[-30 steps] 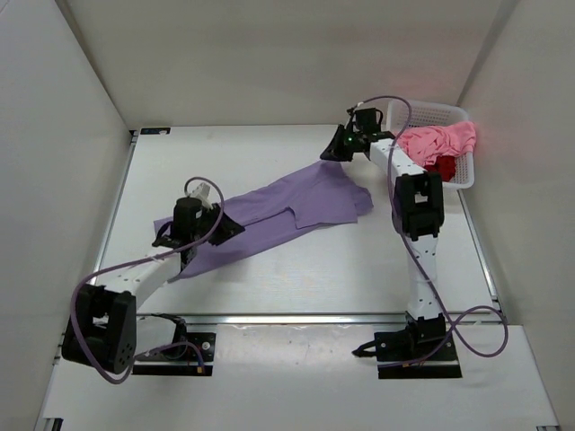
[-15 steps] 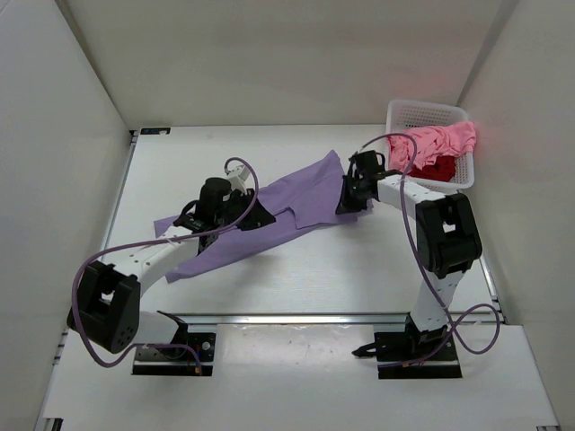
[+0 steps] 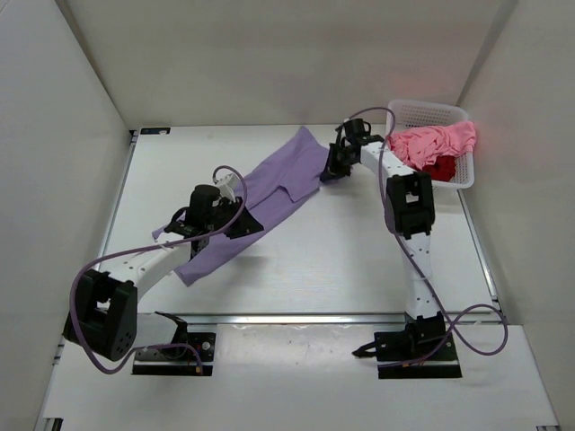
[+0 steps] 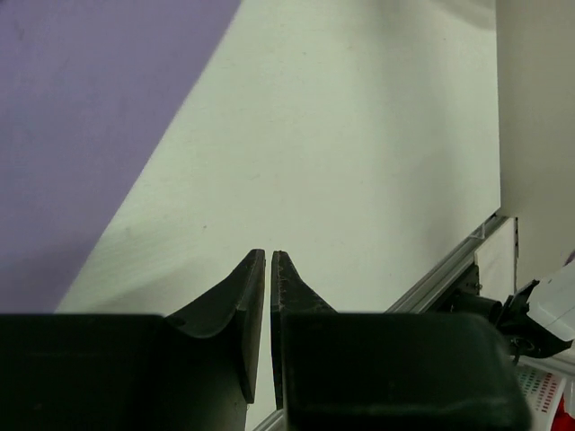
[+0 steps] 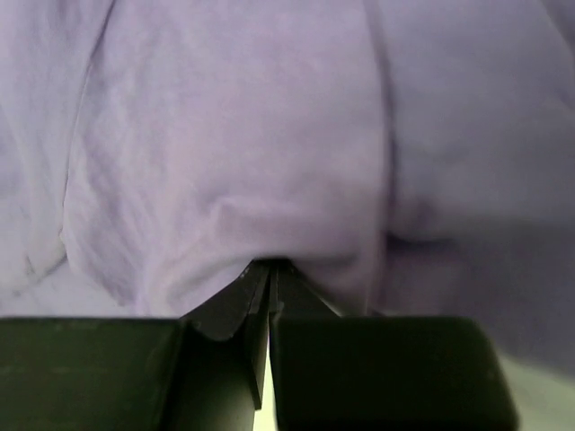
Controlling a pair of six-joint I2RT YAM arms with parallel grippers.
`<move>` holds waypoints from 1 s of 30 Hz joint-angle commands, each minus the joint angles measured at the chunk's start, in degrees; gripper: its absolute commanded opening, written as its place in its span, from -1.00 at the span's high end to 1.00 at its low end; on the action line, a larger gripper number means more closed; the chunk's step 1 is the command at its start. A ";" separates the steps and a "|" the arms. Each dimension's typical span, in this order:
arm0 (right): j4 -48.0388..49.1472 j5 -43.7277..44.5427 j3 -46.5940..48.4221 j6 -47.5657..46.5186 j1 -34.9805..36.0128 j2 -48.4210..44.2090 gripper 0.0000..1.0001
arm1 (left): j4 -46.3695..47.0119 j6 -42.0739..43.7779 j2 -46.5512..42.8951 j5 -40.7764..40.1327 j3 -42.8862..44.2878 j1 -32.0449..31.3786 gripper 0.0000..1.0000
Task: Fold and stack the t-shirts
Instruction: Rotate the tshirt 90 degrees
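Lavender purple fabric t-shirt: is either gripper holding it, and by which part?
The right gripper pinches the lavender purple fabric t-shirt by a fold at its right end. The left gripper has its jaws together with nothing between them.

Your top camera looks down from high up and sees the whole table [image 3: 341, 260]. Your left wrist camera looks past its fingers [image 4: 247, 305] at bare table and the purple shirt [image 4: 81, 135] edge. Your right wrist camera is pressed close to that same shirt.
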 commanded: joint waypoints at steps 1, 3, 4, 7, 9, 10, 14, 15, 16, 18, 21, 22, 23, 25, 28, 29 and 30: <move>-8.77 -1.49 20.25 0.03 -0.54 13.62 0.99 | -0.79 0.72 -3.20 0.41 -0.09 1.76 0.62; -12.05 -2.55 41.75 2.30 -1.33 20.76 1.00 | -2.63 1.43 -2.76 -0.21 0.88 1.76 0.59; -11.10 -5.25 43.23 4.32 -2.46 21.14 1.00 | -2.81 1.69 -2.41 -0.65 1.67 1.76 0.58; -16.24 -2.93 50.27 1.12 -2.30 16.53 1.00 | -4.75 2.31 -1.79 -2.23 3.43 1.93 0.53; -19.77 -0.27 47.74 -1.09 -1.42 10.29 1.00 | -3.27 1.87 -2.06 -2.59 3.26 2.02 0.45; -20.66 1.12 46.86 -1.63 -0.98 6.94 0.98 | -3.08 1.17 -2.14 -2.67 2.82 2.29 0.45; -23.30 2.97 35.02 -4.87 3.84 -6.94 1.00 | -2.81 0.72 -3.72 -2.49 2.03 3.51 0.37; -22.61 4.72 26.81 -5.49 4.90 -9.50 0.98 | -3.34 0.73 -4.77 -3.54 1.94 3.69 0.28; -21.03 5.79 14.89 -6.89 8.39 -15.62 0.98 | -4.13 1.16 -5.39 -3.73 1.68 3.87 0.21; -3.12 12.45 -10.36 -5.95 16.12 -28.38 0.79 | -5.79 1.69 -7.06 -5.21 1.32 4.40 0.03; 21.86 11.35 -42.30 2.38 20.20 -45.36 0.21 | -7.21 2.13 -8.12 -7.24 0.62 4.40 -0.31; 31.88 9.25 -51.23 7.80 20.55 -48.61 0.09 | -6.78 1.70 -8.03 -7.42 0.10 4.48 -0.41; 36.33 5.22 -56.72 12.73 20.73 -49.07 0.07 | -6.16 1.35 -8.29 -7.60 -0.43 5.09 -0.53; 45.48 3.25 -58.78 16.81 22.57 -46.20 0.02 | -5.45 0.20 -7.86 -7.51 -0.43 6.76 -0.59; 47.96 2.99 -54.33 19.89 27.31 -37.32 0.05 | -4.75 -0.85 -8.12 -7.60 1.05 9.05 -0.29; 48.41 2.72 -52.83 21.03 28.72 -34.34 0.06 | -4.66 -1.38 -8.30 -6.81 1.67 9.84 -0.15; 50.42 3.42 -51.16 22.00 30.56 -31.53 0.08 | -4.40 -1.73 -8.47 -7.33 2.20 10.02 -0.10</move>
